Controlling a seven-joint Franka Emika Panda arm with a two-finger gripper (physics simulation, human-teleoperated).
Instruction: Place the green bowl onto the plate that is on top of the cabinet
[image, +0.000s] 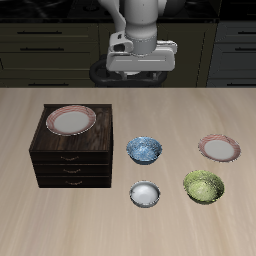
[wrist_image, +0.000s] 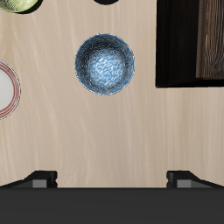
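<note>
Dark kitchen cupboards ran behind a pale wooden worktop (image: 130, 115), and reading across it from one side to the other, the cabinet (image: 72, 148) came first, a dark-brown box with three shallow drawers facing the front edge. On its top sat the plate (image: 72, 121), pink-rimmed and holding nothing. Next came the blue patterned bowl (image: 146, 150) near the middle, with the smaller white-grey bowl (image: 145, 193) just in front of it, both empty. Beyond them lay a second plate (image: 219, 149), identical and also bare, and nearer the front edge, just beside that plate, stood the green bowl (image: 204, 186), empty and upright on the worktop. The pincer (image: 140, 72) hung high at the back of the worktop, roughly over the midline, holding nothing; in the wrist view its two fingertips (wrist_image: 39, 179) showed far apart at the frame's edges, so it stood spread wide. That view looked straight down on the blue bowl, with only a sliver of the green bowl (wrist_image: 19, 4) at the margin. The coming move would likely turn on this: the green bowl lay forward of the pincer, toward the front edge, and off to the side away from the cabinet, well apart from it. Being round, the bowl offered no preferred axis, so a rim grasp seemed the likely way in.
</note>
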